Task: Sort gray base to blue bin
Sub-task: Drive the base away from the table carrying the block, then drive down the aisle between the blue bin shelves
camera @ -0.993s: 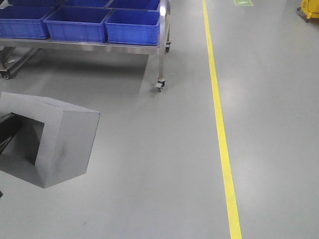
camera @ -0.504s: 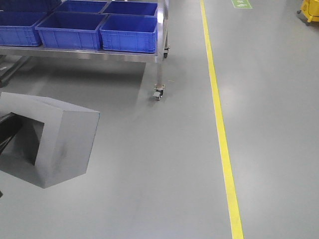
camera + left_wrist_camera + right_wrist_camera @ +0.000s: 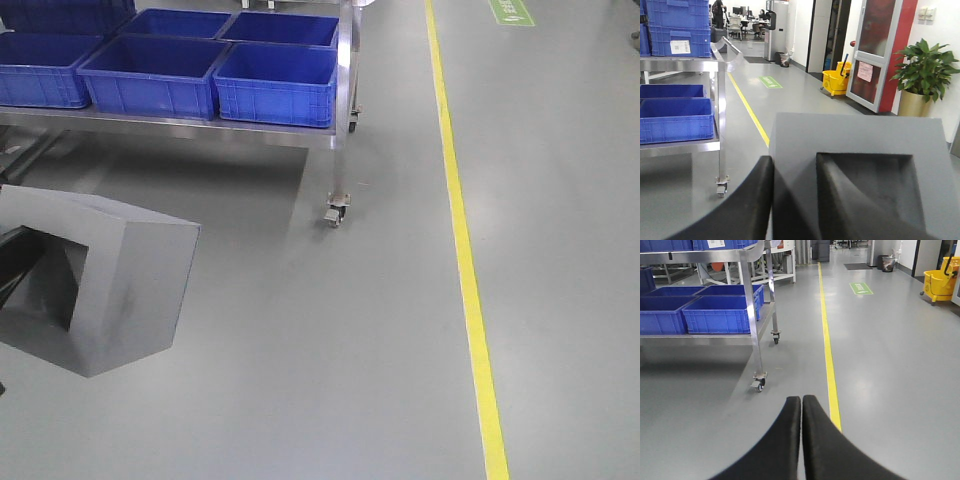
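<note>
The gray base (image 3: 130, 290) hangs above the floor at the lower left, its square recess facing left. It fills the lower right of the left wrist view (image 3: 855, 135). My left gripper (image 3: 794, 160) is shut on the base's wall, one finger outside and one inside the recess. Several alike blue bins stand on a steel cart's low shelf; the nearest blue bin (image 3: 275, 80) is at the cart's right end, ahead of the base. The bins also show in the left wrist view (image 3: 672, 120) and the right wrist view (image 3: 720, 312). My right gripper (image 3: 801, 399) is shut and empty over bare floor.
The steel cart (image 3: 200, 128) rests on casters (image 3: 335, 212). A yellow floor line (image 3: 465, 260) runs along the right. A labelled blue crate (image 3: 680, 40) sits on the cart's upper shelf. A yellow mop bucket (image 3: 835, 80) and a potted plant (image 3: 922, 75) stand far off.
The cart, its bins and the yellow line have shifted right and lower in the front view, appearing nearer. The gray base keeps its place in my left grip.
</note>
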Motion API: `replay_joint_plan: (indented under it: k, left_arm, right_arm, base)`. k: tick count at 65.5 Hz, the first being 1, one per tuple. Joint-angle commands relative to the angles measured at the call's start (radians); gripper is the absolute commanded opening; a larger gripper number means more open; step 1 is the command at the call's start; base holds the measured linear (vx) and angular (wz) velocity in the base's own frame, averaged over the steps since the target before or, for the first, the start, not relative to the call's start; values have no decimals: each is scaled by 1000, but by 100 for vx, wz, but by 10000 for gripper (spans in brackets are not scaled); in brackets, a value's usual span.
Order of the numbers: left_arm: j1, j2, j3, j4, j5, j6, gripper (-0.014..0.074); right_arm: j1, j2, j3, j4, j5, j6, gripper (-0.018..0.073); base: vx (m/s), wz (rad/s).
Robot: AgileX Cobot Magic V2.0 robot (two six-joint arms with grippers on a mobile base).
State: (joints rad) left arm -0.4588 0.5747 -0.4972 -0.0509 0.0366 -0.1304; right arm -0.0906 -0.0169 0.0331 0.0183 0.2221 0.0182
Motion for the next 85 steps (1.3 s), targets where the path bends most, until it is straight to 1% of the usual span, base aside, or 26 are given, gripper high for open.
replay_joint_plan:
  k: [1,30,43,57,85]
  left_arm:
    - [0,-3,-31,-12,-108,-6,-6]
    - [0,-3,-31,-12,-107,-6,-6]
    - [0,-3,-31,-12,-107,-6,-6]
    - [0,-3,-31,-12,-107,-6,-6]
    - [0,-3,-31,-12,-107,-6,-6]
  right_arm:
    - [1,-2,-3,-6,-75,-6,-5]
    - [1,-2,-3,-6,-75,-6,-5]
    - [1,-2,-3,-6,-75,-6,-5]
    - [1,-2,-3,-6,-75,-6,-5]
    - [1,-2,-3,-6,-75,-6,-5]
  base:
    - [37,6]
    - [37,3]
    - [36,22]
    - [34,51]
    - [31,68]
